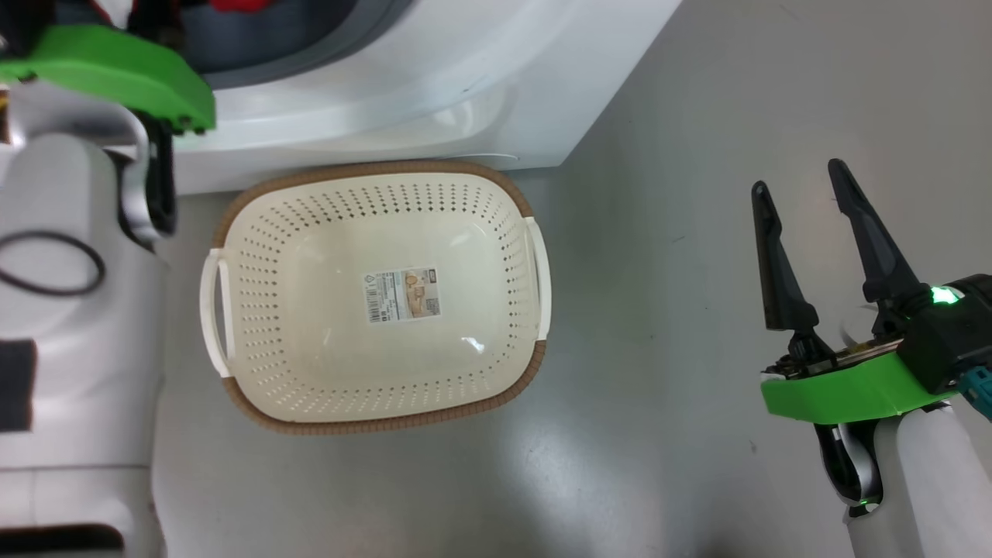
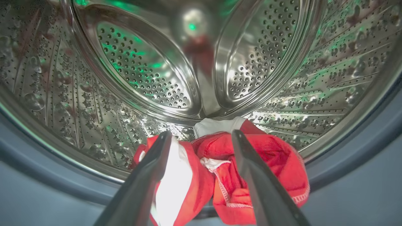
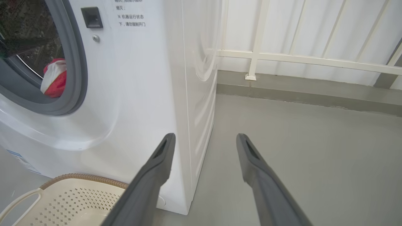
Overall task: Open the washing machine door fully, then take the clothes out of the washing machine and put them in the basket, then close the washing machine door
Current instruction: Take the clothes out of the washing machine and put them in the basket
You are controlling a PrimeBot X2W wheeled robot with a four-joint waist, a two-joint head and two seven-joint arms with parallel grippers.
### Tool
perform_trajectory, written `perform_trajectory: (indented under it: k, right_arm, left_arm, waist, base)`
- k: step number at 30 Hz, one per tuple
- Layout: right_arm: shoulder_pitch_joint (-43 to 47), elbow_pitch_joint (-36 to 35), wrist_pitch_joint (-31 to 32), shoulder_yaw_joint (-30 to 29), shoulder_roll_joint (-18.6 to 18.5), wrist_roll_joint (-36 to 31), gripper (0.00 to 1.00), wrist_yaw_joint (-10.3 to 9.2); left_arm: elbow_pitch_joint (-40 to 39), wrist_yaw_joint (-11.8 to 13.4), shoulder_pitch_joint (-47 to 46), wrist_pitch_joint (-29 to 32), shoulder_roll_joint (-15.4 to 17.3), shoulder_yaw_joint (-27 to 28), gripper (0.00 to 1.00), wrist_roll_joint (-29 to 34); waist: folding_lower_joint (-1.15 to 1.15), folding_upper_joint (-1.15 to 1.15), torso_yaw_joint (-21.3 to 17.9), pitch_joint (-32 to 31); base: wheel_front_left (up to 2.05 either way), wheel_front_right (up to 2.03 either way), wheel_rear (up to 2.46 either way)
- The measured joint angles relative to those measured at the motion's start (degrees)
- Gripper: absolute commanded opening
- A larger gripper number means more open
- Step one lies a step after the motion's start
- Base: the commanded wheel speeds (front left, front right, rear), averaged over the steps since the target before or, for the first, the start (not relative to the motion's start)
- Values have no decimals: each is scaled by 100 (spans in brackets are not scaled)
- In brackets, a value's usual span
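Observation:
Red and white clothes [image 2: 226,175] lie heaped at the front lip of the washing machine [image 3: 150,103] drum. My left gripper [image 2: 201,138] reaches into the round opening, open, its two fingers straddling the heap without closing on it. The same clothes [image 3: 54,78] show through the opening in the right wrist view. The cream basket [image 1: 496,232] stands on the floor just in front of the machine, holding nothing but its sticker. My right gripper [image 1: 798,174] hovers open over bare floor to the right of the basket. The washing machine door is out of view.
The washing machine's white front [image 1: 434,101] runs along the top of the head view. A white railing [image 3: 298,58] and wall stand behind grey floor [image 3: 298,150] to the machine's right. My pale left forearm [image 1: 70,310] fills the left side beside the basket.

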Motion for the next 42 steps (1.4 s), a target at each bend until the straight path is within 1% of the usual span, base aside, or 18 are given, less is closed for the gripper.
perform_trajectory:
  k: [3,4,5,8,14,22,28,34,35,36,39,42]
  right_arm:
    - [-7,47,0,55,0,18,100,0]
    - [-11,91,0,113,1,27,100,0]
    - [-11,91,0,113,1,27,100,0]
    - [-66,135,0,183,1,36,100,0]
    - [-103,181,0,301,0,52,100,0]
    - [-106,190,-1,359,0,229,100,0]
    - [-125,215,-1,388,1,270,100,0]
    - [-127,225,-1,402,1,327,100,0]
    - [-130,224,-1,402,1,327,100,0]
    - [-135,224,-1,402,1,327,100,0]
    - [-202,223,-1,401,1,328,100,0]
    - [-242,224,-1,397,1,332,100,0]
  left_arm:
    - [394,53,-274,177,107,0,100,4]
    - [646,92,-412,285,194,-1,100,21]
    - [646,92,-412,285,194,-1,100,21]
    - [983,162,-563,399,313,4,100,47]
    - [1586,278,-782,787,503,-7,100,79]
    - [2112,353,-1017,1281,590,-49,100,68]
    - [2429,356,-1110,1664,676,-129,100,63]
    - [2548,348,-1220,1790,744,-296,100,129]
    - [2575,320,-1239,1828,740,-307,47,127]
    - [2594,293,-1267,1841,742,-324,0,129]
    - [2604,269,-1317,1819,731,-368,0,129]
    - [2596,211,-1317,1646,727,-377,0,110]
  waist:
    - [0,0,-58,27]
    - [0,0,-104,36]
    - [0,0,-104,36]
    - [0,0,-184,36]
    - [0,0,-354,22]
    - [0,0,-508,80]
    - [0,0,-583,120]
    - [0,0,-605,156]
    - [0,0,-602,168]
    - [0,0,-599,180]
    - [0,0,-587,213]
    - [0,0,-567,235]
  base:
    - [0,0,0]
    - [0,0,0]
    - [0,0,0]
    - [0,0,0]
    - [0,0,0]
    - [0,0,0]
    - [0,0,0]
    - [0,0,0]
    - [0,0,0]
    - [0,0,0]
    - [0,0,0]
    - [0,0,0]
